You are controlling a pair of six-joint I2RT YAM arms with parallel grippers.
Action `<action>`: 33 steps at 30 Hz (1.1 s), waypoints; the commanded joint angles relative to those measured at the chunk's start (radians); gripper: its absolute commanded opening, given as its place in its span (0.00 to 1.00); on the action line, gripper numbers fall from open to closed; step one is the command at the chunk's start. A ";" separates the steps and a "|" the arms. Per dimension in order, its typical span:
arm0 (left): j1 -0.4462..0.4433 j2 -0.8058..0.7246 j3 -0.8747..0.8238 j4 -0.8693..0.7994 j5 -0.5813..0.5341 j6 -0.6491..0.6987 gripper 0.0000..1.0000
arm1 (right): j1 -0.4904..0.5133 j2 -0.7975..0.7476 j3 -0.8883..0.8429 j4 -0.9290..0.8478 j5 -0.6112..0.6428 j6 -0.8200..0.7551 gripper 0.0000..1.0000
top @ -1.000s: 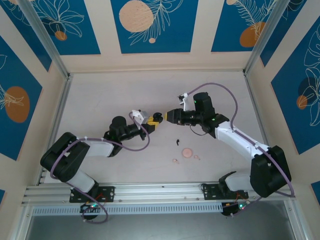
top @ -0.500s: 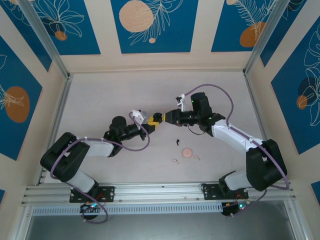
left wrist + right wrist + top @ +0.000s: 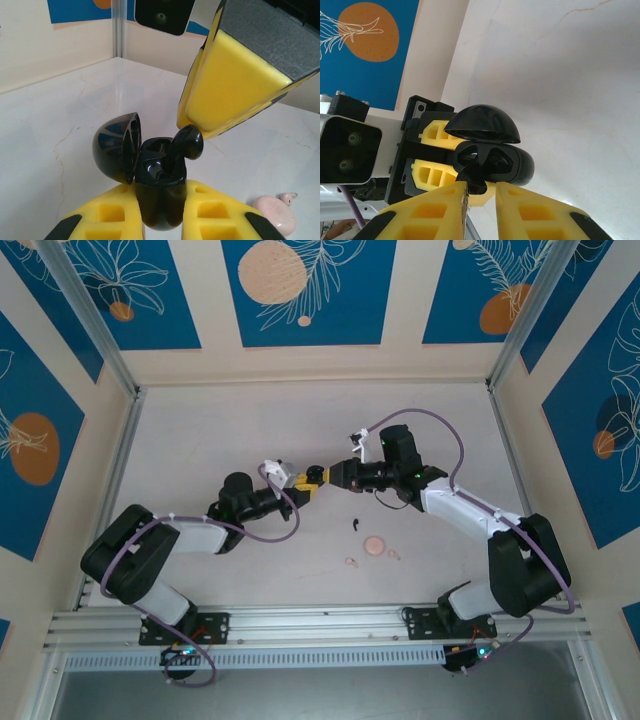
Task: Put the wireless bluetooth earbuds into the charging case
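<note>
One of the four earbuds is going in, and none looks fully seated. The left gripper [image 3: 302, 483] is clamped on the black charging case [image 3: 160, 185], holding it above the middle of the table [image 3: 220, 430] with the lid swung open. The right gripper [image 3: 481, 188] is still closing, near but not gripping a black earbud [image 3: 186, 142], which has the stem in one socket while the head stands proud, so this insertion seems unfinished. The other socket looks empty.

Toward the near edge, right of the middle, a second black earbud [image 3: 357, 523] lies loose. Nearer that edge lie a pink earbud [image 3: 351, 561], the round pink case [image 3: 376, 545] and another pink earbud [image 3: 393, 556] just beside it.

That makes two cases, one black and one pink, and four earbuds, two black and two pink. Three earbuds appear untouched.
</note>
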 commanded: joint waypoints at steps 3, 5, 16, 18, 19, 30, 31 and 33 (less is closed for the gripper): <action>-0.006 -0.018 0.012 0.042 0.014 0.013 0.08 | 0.010 0.016 0.027 0.009 -0.031 0.006 0.20; -0.006 -0.020 0.012 0.040 0.015 0.013 0.08 | 0.012 0.018 0.031 0.009 -0.033 0.006 0.19; -0.006 -0.024 0.013 0.038 0.015 0.014 0.08 | 0.024 0.031 0.041 0.018 -0.035 0.006 0.17; -0.006 -0.023 0.013 0.037 0.015 0.016 0.08 | 0.024 0.036 0.046 0.018 -0.036 0.006 0.17; -0.006 -0.023 0.013 0.036 0.015 0.016 0.08 | 0.026 0.039 0.048 0.019 -0.037 0.006 0.16; -0.006 -0.027 0.016 0.032 0.017 0.020 0.08 | 0.039 0.063 0.064 0.038 -0.043 0.015 0.15; -0.006 -0.029 0.016 0.032 0.016 0.020 0.08 | 0.039 0.062 0.064 0.040 -0.042 0.015 0.15; -0.006 -0.028 0.017 0.031 0.018 0.020 0.08 | 0.039 0.062 0.066 0.040 -0.041 0.015 0.15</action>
